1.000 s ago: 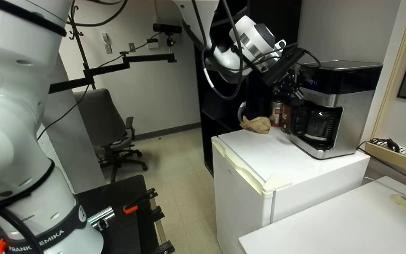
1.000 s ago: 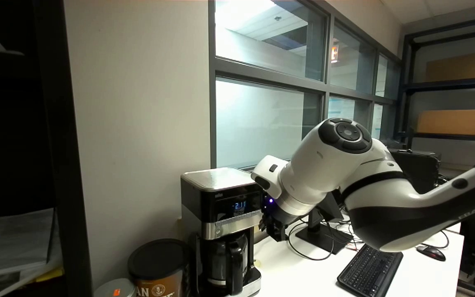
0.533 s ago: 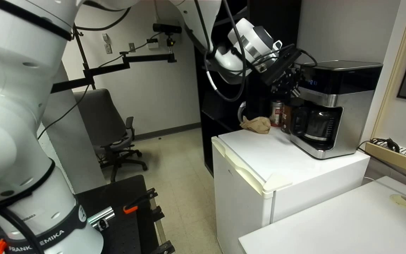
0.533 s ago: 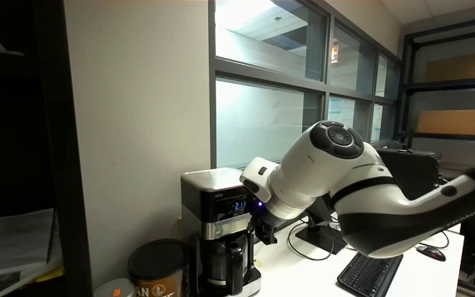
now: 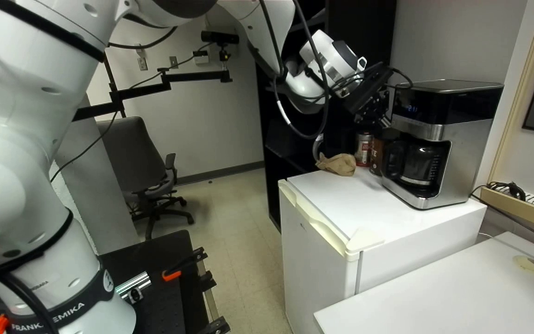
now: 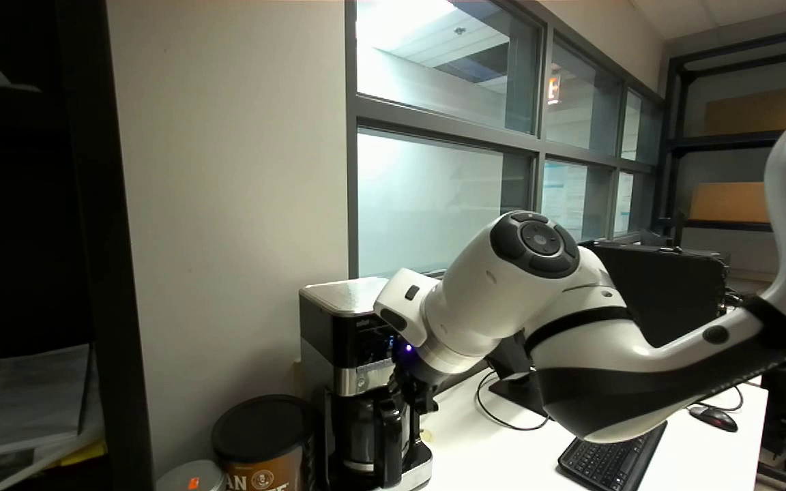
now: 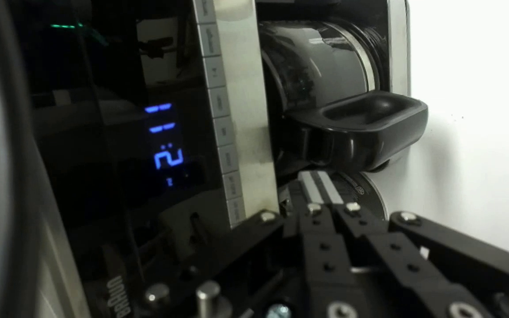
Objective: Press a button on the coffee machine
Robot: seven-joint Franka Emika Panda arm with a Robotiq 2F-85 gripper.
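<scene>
Tool: black, two-fingered; fingers pressed together, side by side. Position: just beside the front of the coffee machine in both exterior views; contact cannot be told.

Coffee machine: black and silver, boxy, upright on a white cabinet, near the wall. Display: blue digits, reading 2:11. Buttons: one row, grey, labels too blurred to read, set between display and silver band. Carafe: glass, dark handle, seated in the bay under the overhanging top.

Canister: round, brown, black lid; beside the machine. Can: red and silver; just beside the canister. Crumpled tan item: on the cabinet, near the can; nature unclear.

Desk: white; bears keyboard and mouse, both dark, well apart from the machine. Office chair: dark, on the floor.
</scene>
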